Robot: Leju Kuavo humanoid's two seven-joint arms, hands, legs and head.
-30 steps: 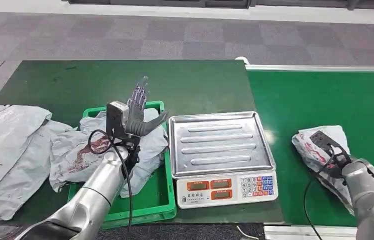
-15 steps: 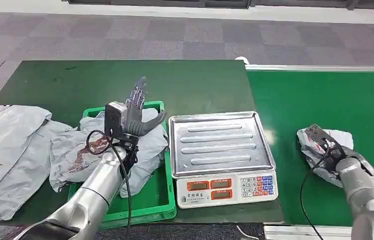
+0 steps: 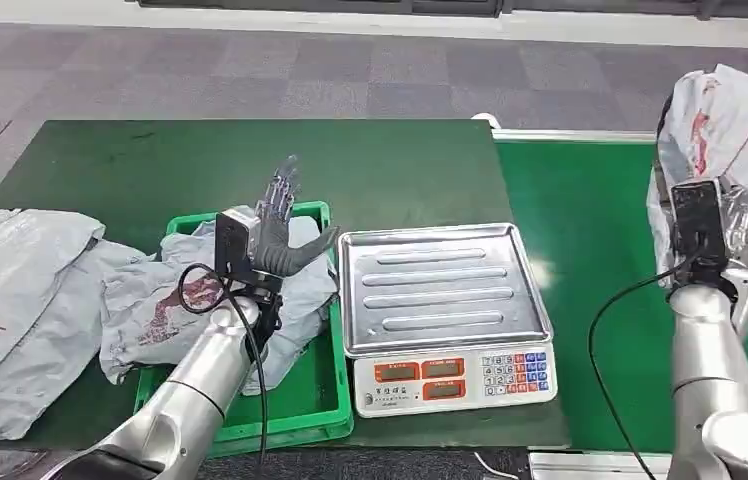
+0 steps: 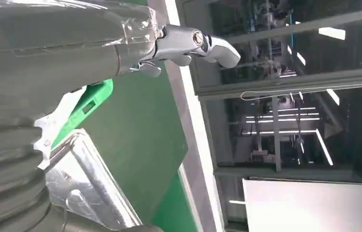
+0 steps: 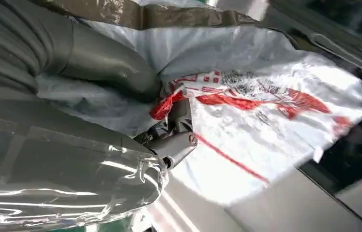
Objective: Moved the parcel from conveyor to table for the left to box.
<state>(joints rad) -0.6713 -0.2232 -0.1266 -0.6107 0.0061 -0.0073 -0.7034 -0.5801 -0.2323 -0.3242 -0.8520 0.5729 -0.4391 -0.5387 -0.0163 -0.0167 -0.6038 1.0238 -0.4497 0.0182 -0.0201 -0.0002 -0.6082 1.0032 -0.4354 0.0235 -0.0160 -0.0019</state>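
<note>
One white parcel hangs gripped in the right hand's fingers above the conveyor, right of the scale, while the left hand spreads empty fingers over the green crate.

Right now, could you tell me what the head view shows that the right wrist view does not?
The head view alone shows the scale, the green crate with grey bags, the conveyor and the left hand raised with fingers apart. The right wrist view alone shows the thumb pressing into the parcel's plastic. Both show the right hand holding the parcel.
</note>
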